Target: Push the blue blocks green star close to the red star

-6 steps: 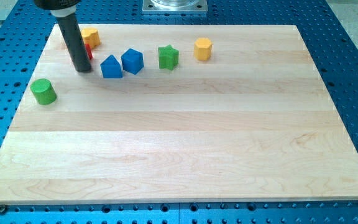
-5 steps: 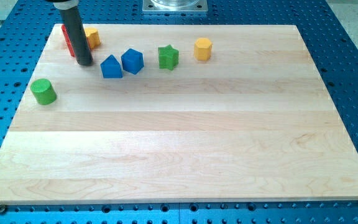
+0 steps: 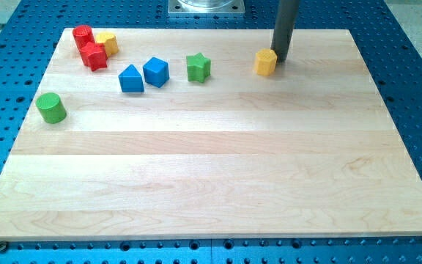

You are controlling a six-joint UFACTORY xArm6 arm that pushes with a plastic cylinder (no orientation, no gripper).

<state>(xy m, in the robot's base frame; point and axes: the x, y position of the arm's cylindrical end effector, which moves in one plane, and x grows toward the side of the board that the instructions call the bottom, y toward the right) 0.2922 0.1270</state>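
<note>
Our rod comes down from the view's top, and my tip (image 3: 280, 60) rests on the bench (image 3: 211, 176) right beside the yellow block (image 3: 266, 62), on its right, touching or nearly so. We carry no fingers, so nothing on the arm spreads, presses together or pinches.

The green star (image 3: 198, 67) sits near the top of the bench, well to the left of the tip and apart from it. Left of the star stand two blue blocks close together: a blue cube-like block (image 3: 156, 71) and, just beside it, a blue triangular block (image 3: 130, 78). The red star (image 3: 93, 56) lies farther left, near the top left corner, packed against a red cylinder (image 3: 83, 35) above it and a second yellow block (image 3: 108, 42) to its right. A green cylinder (image 3: 50, 108) stands alone near the left edge.
</note>
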